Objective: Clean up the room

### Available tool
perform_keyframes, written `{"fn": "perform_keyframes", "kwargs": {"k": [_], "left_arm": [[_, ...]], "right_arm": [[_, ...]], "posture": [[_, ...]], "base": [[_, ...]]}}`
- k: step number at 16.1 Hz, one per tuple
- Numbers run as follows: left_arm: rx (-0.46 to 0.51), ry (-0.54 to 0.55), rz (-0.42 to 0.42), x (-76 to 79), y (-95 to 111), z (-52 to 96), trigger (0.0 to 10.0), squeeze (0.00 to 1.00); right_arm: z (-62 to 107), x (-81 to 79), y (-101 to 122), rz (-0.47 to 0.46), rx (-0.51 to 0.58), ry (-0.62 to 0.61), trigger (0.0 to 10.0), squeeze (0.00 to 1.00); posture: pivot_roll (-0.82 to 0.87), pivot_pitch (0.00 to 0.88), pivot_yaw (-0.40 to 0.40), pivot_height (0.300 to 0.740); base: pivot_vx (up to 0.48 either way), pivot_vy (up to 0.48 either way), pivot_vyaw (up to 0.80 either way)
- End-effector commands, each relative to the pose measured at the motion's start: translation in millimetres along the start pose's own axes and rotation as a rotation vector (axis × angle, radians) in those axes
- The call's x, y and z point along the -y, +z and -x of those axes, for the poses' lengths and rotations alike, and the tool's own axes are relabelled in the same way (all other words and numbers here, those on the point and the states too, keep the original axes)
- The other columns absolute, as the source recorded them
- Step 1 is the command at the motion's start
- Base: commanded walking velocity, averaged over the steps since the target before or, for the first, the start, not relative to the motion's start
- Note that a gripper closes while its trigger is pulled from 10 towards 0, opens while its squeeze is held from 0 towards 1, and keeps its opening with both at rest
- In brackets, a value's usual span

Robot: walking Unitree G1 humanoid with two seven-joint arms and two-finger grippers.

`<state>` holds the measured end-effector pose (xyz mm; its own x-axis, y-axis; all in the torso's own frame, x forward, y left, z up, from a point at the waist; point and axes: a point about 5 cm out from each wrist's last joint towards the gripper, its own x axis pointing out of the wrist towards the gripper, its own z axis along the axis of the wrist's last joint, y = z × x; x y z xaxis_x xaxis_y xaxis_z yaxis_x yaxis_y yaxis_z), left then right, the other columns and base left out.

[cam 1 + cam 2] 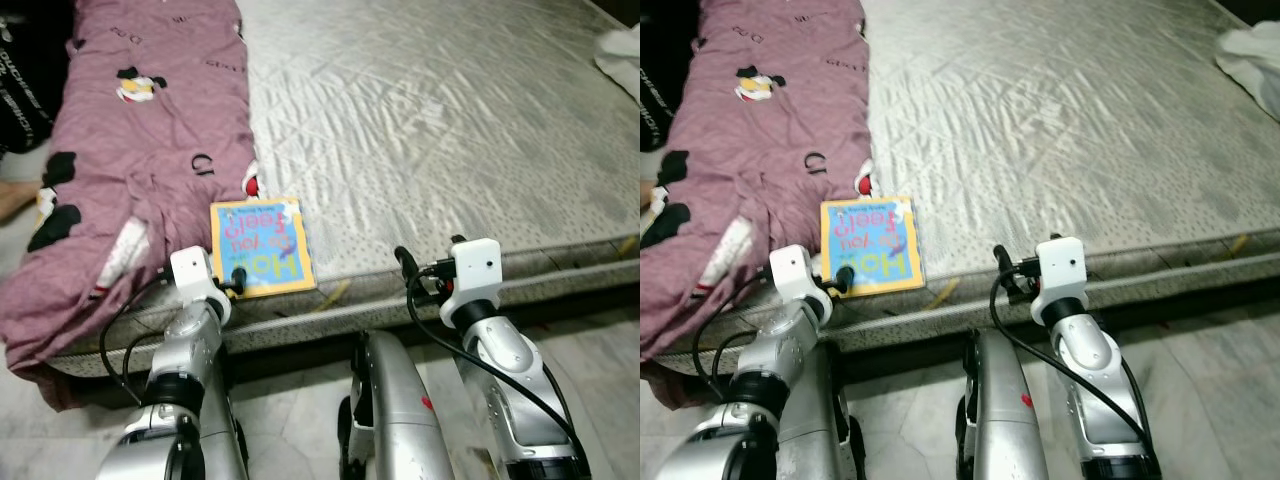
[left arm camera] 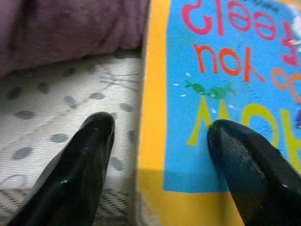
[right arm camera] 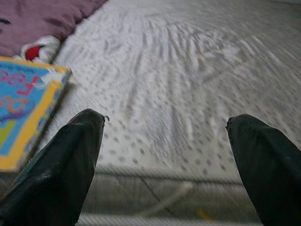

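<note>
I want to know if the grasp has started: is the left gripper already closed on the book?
No. The left gripper is open, its fingers straddling the book edge.

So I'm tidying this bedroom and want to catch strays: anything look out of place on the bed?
Yes: a book lies at the mattress edge beside the bunched pink blanket, the left hand open at its corner. White cloth sits at the far right.
</note>
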<state>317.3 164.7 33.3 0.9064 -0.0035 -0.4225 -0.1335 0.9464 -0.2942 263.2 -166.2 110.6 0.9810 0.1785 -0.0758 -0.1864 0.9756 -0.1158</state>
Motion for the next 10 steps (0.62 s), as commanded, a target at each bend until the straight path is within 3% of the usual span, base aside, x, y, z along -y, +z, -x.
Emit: {"fn": "perform_keyframes", "kwargs": {"k": [1, 3, 4, 5, 6, 10], "left_arm": [[0.016, -0.03, 0.027, 2.2, 2, -1.7, 10.0, 0.0], [0.039, -0.072, 0.069, 5.3, 5, -4.6, 10.0, 0.0], [0.049, -0.126, 0.113, 9.5, 6, -5.8, 9.5, 0.0], [0.059, -0.14, 0.138, 10.9, 7, -6.3, 1.4, 0.0], [0.07, -0.162, 0.168, 12.8, 8, -6.5, 0.0, 0.0], [0.118, -0.239, 0.217, 19.6, 11, -7.0, 0.0, 0.0]], "right_arm": [[2.0, 5.2, 4, 0.013, 0.012, -0.025, 10.0, 0.0], [0.2, 5.8, 5, 0.017, 0.013, -0.03, 10.0, 0.0], [-1.5, 5.6, 7, 0.021, 0.019, -0.032, 10.0, 0.0], [-2.5, 5.1, 9, 0.024, 0.027, -0.031, 10.0, 0.0], [-3.9, 4.8, 10, 0.025, 0.03, -0.031, 10.0, 0.0], [-8.3, 7.3, 13, 0.033, 0.044, -0.042, 10.0, 0.0]], "posture": [[-0.14, 0.16, -0.044, 0.516], [-0.14, 0.153, -0.049, 0.516], [-0.14, 0.151, -0.049, 0.516], [-0.14, 0.15, -0.05, 0.516], [-0.15, 0.147, -0.05, 0.516], [-0.15, 0.136, -0.046, 0.516]], "base": [[0.0, 0.0, 0.0], [0.0, 0.0, 0.0], [0.0, 0.0, 0.0], [0.0, 0.0, 0.0], [0.0, 0.0, 0.0], [0.0, 0.0, 0.0]]}}
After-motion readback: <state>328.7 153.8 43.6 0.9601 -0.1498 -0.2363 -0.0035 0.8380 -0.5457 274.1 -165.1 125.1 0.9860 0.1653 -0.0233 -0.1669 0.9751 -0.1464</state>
